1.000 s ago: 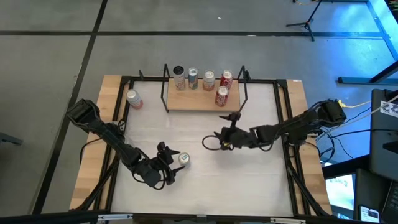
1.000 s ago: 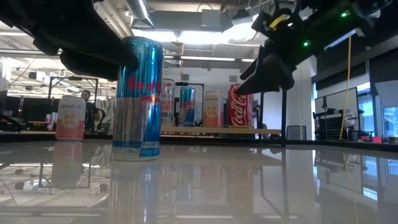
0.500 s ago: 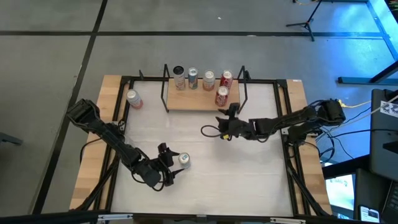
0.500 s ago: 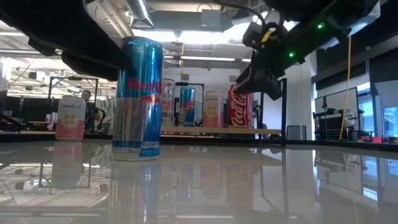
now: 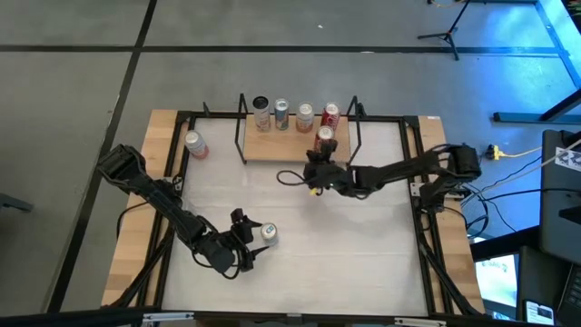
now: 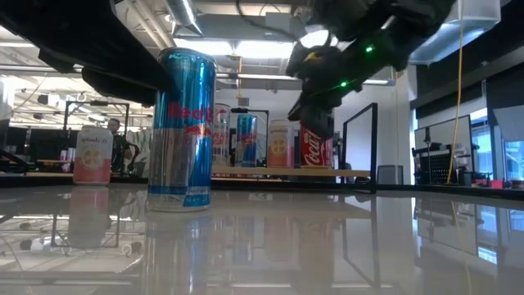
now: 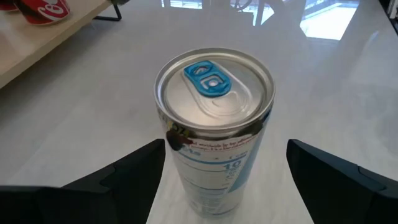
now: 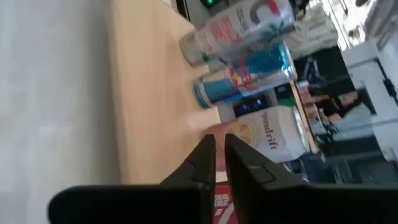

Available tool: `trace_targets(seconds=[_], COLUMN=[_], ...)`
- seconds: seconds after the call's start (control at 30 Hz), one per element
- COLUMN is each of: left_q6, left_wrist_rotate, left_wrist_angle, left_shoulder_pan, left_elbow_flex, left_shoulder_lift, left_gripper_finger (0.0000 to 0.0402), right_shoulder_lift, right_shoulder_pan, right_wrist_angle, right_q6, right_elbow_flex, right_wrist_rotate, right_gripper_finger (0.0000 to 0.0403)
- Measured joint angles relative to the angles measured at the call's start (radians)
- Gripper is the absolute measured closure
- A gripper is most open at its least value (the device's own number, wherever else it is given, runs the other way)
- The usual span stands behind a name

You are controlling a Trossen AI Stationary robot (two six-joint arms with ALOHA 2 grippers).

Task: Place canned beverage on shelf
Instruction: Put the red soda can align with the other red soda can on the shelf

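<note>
A tall blue-and-silver canned beverage (image 7: 214, 118) stands upright on the white table, also seen in the high view (image 5: 268, 233). My left gripper (image 7: 225, 163) is open, one finger on either side of the can and clear of it. The shelf (image 5: 292, 147), a light-wood board with black rod uprights, stands at the far middle and bears several upright cans. A red can (image 5: 324, 138) stands at its near right. My right gripper (image 5: 313, 167) hovers shut just in front of the shelf's near edge, close to that red can, with nothing between its fingers (image 8: 208, 155).
A pink can (image 5: 195, 144) stands off the shelf on the table's far left corner, on the white top. A black frame (image 5: 413, 163) runs around the table. A cable loop (image 5: 289, 178) hangs beside my right gripper. White tabletop (image 5: 345, 245) lies between the two arms.
My right gripper has travelled toward the table's far-left, up to the shelf's near edge, rolling as it went, and its fingers have shut on nothing. The cans and my left gripper have kept still.
</note>
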Motion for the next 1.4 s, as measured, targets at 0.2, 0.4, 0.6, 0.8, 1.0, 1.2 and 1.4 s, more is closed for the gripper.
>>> trace_targets(seconds=[0.2, 0.4, 0.6, 0.8, 1.0, 1.2, 1.4], left_q6=[0.0, -0.001, -0.003, -0.006, -0.007, -0.007, -0.007], left_wrist_rotate=[0.001, 0.003, 0.003, 0.003, 0.003, 0.003, 0.005], left_wrist_angle=[0.0, -0.001, 0.0, 0.0, 0.0, 0.0, 0.0], left_shoulder_pan=[0.0, 0.0, -0.001, -0.001, -0.001, -0.001, -0.001], left_elbow_flex=[0.0, 0.0, 0.0, 0.0, 0.0, 0.0, 0.0], left_shoulder_lift=[0.0, 0.0, 0.0, 0.0, 0.0, 0.0, 0.0], left_gripper_finger=[0.0076, 0.0076, 0.0076, 0.0076, 0.0076, 0.0076, 0.0076], right_shoulder_lift=[0.079, 0.099, 0.099, 0.099, 0.099, 0.099, 0.099], right_shoulder_pan=[-0.045, -0.082, -0.095, -0.095, -0.095, -0.109, -0.115], right_wrist_angle=[-0.037, -0.041, -0.068, -0.09, -0.111, -0.117, -0.154], right_q6=[0.003, 0.004, 0.005, 0.005, 0.006, 0.028, 0.059], right_elbow_flex=[0.079, 0.102, 0.102, 0.102, 0.102, 0.101, 0.101], right_wrist_rotate=[0.052, 0.053, 0.114, 0.132, 0.174, 0.2, 0.227], right_gripper_finger=[0.0368, 0.0368, 0.0368, 0.0368, 0.0368, 0.0368, 0.0368])
